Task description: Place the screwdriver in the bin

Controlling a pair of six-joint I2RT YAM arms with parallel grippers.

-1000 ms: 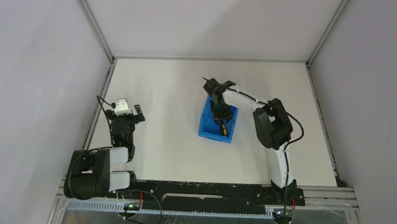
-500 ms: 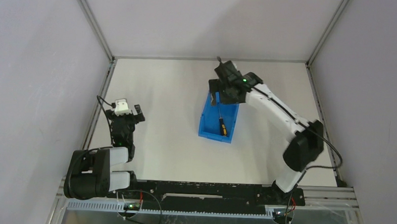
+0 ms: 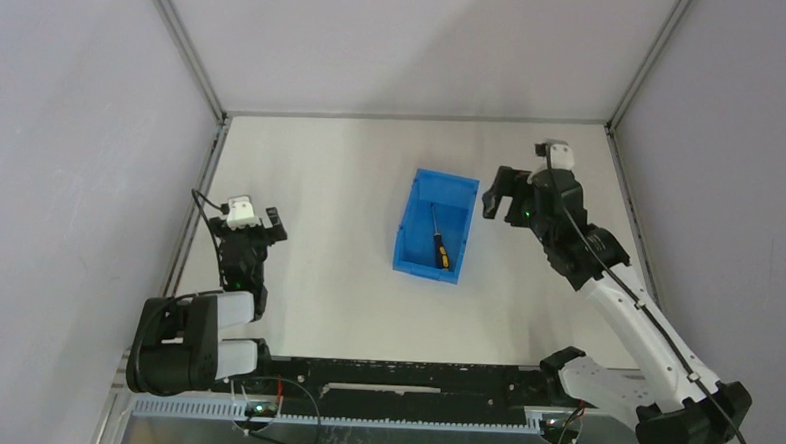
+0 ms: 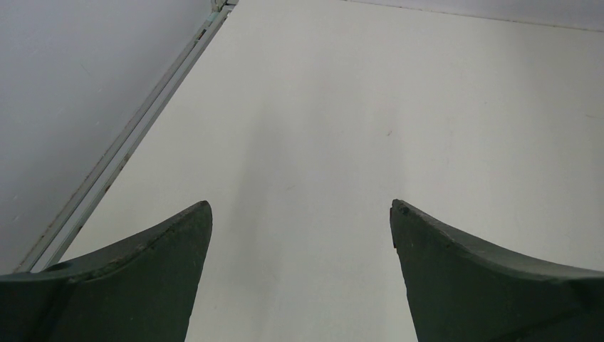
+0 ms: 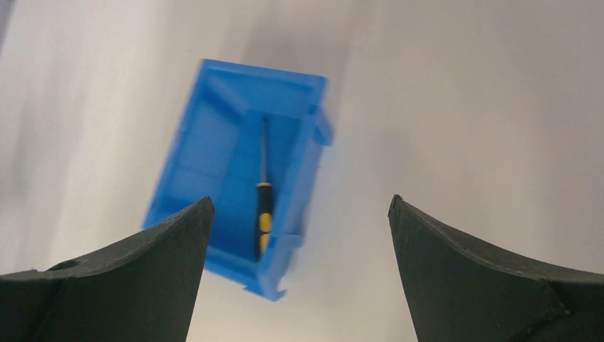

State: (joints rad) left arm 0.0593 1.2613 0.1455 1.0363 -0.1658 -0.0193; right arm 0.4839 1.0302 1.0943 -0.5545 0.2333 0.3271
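Screwdriver [image 3: 438,240]: lying flat on the floor of the bin [image 3: 409,219], close to the right-hand wall in the overhead view; black and yellow handle toward the lower edge of the frame, thin dark shaft pointing toward the top; untouched by either gripper. Seen again in the right wrist view as screwdriver [image 5: 263,194], left of centre, shaft up, handle down, along the inner right wall of the bin [image 5: 186,162]; slightly blurred there.

Bin: bright blue, rectangular, upright on the white table [image 3: 321,179], near the centre of the overhead frame, long axis running top to bottom with a slight tilt; nothing else visible inside.

Right gripper [image 3: 506,197]: raised, just right of the bin's upper right corner in the overhead view, apart from it; jaws spread wide and empty; in the right wrist view as right gripper [image 5: 300,201], both dark fingers at the lower corners, bin visible in the gap between them.

Left gripper [image 3: 245,225]: far left of the overhead frame, well apart from the bin; jaws apart, nothing between them; in the left wrist view as left gripper [image 4: 300,205], only bare table [image 4: 356,107] beyond the fingers, metal rail along the upper left.
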